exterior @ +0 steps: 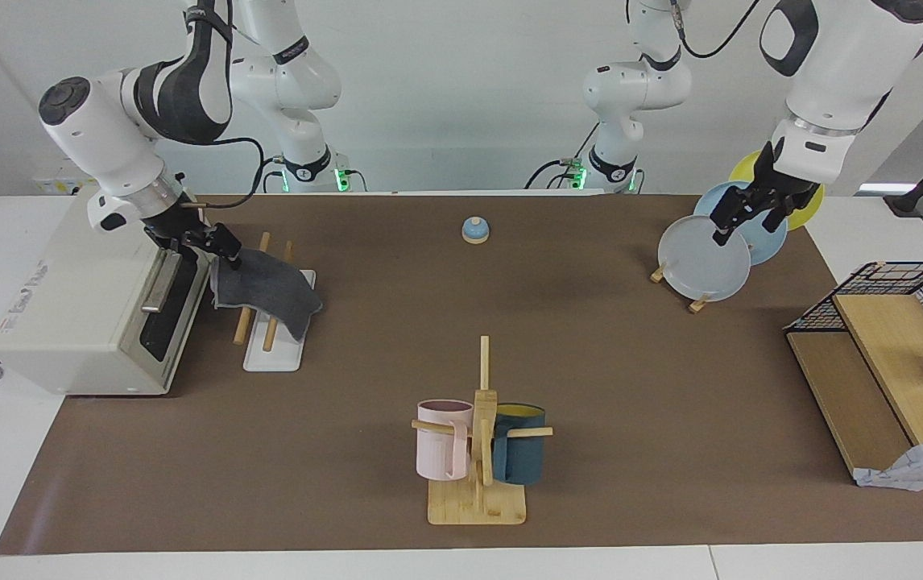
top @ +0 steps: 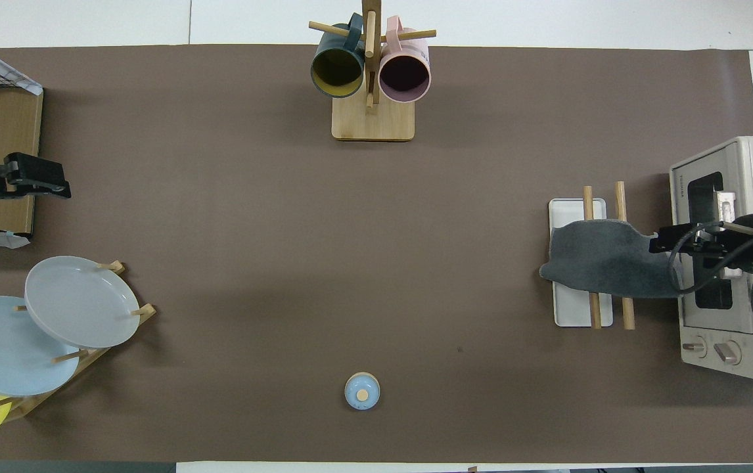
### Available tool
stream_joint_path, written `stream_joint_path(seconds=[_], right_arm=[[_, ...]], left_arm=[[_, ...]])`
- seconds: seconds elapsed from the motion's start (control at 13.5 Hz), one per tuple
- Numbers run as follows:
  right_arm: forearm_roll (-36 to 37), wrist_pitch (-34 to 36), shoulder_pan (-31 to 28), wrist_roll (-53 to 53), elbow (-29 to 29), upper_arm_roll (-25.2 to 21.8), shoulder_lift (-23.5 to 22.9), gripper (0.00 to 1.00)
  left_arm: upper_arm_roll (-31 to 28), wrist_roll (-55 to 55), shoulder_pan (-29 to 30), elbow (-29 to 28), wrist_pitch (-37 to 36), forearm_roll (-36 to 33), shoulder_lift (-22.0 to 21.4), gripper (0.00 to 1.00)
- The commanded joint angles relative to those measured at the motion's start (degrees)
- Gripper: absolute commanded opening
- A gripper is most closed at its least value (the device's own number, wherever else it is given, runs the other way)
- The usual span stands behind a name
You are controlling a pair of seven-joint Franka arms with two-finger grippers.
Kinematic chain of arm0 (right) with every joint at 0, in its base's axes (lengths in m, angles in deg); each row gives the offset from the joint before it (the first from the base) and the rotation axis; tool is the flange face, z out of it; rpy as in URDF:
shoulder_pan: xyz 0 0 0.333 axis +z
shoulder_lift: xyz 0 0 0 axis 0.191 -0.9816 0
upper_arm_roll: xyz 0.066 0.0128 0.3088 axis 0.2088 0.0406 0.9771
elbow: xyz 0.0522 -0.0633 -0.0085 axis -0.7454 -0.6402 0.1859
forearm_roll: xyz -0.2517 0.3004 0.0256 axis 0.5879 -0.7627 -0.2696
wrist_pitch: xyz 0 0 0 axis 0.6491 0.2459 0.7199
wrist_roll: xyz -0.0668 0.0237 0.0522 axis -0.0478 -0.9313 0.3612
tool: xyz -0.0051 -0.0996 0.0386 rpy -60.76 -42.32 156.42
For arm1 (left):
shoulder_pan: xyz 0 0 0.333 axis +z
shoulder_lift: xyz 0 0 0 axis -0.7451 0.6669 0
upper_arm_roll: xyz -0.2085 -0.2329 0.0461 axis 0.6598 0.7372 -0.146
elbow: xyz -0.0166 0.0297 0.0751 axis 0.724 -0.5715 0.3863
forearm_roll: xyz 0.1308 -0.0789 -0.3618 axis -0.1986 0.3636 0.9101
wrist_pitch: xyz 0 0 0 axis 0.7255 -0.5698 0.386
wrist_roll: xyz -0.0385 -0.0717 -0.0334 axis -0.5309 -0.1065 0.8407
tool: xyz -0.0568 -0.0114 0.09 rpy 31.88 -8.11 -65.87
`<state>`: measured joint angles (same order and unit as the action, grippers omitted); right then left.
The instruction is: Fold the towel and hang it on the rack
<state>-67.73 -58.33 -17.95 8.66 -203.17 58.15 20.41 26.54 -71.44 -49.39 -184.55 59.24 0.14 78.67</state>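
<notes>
— Where is the towel [exterior: 264,290]?

— It lies over the two wooden sticks of the rack [exterior: 272,356], grey side up. One end droops down onto the rack's white base. The other end hangs at the side by the little oven [exterior: 67,306]. The rack sits at the right arm's end of the table, just in front of the oven door.

— Is a hand holding it?

— The right gripper [exterior: 224,244] is right at the towel's top corner, the one by the oven. It sits so close to the cloth that I cannot tell if it pinches it or has let go.

— And the other arm?

— The left gripper [exterior: 747,213] is up in the air near the plates [exterior: 703,262] (they stand in a wooden holder at the left arm's end of the table). Its two fingers are spread wide, with nothing between them.
</notes>
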Motion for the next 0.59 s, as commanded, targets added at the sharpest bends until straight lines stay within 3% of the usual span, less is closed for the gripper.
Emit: stream_joint_path(seconds=[0.0, 0.22, 0.52], right_arm=[[2.42, 3.54, -0.01, -0.6, 2.71, 0.48, 1.1, 1.0], [7.94, 9.77, 2.44, -0.6, 10.26, 0.66, -0.04, 1.0], [10.16, 28.65, 4.74, 0.37, 31.16, 0.66, -7.76, 1.0]], left_arm=[[-1.63, 7.04, -2.39, 5.13, -8.29, -1.15, 3.29, 1.0], [-1.36, 6.27, -2.39, 2.96, -7.01, -0.36, 1.63, 1.0], [-1.1, 6.79, -2.12, 2.77, -7.43, -0.44, 0.57, 1.0]])
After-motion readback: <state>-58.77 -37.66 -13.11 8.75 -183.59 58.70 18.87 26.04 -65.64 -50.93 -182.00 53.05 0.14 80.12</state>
